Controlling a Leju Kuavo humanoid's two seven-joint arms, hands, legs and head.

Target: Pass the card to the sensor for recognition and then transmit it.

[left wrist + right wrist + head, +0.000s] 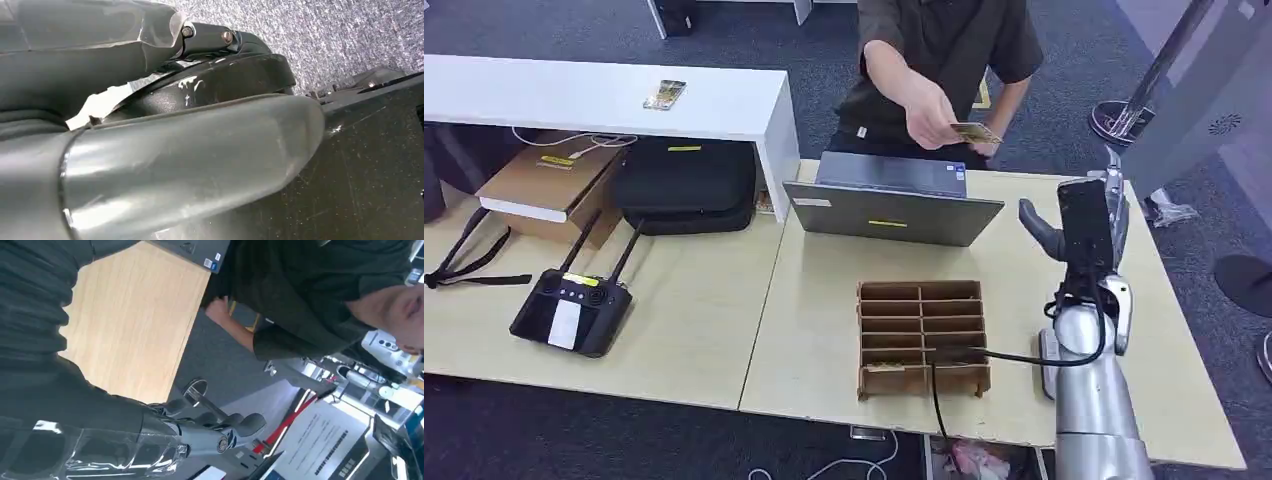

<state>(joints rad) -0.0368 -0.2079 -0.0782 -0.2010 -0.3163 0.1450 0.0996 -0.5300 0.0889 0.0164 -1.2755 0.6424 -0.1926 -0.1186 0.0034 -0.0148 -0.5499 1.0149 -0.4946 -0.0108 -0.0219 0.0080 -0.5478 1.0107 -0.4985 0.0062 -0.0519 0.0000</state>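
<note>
A brown compartmented cardboard organiser is seen at six o'clock on the pale wooden bench. At twelve o'clock, a small yellowish card is offered by a person's hand. At three o'clock, the right hand is raised, fingers apart, apparently to receive it. The left hand's finger state cannot be told.

Office: desks, laptop, grey carpet.
</note>
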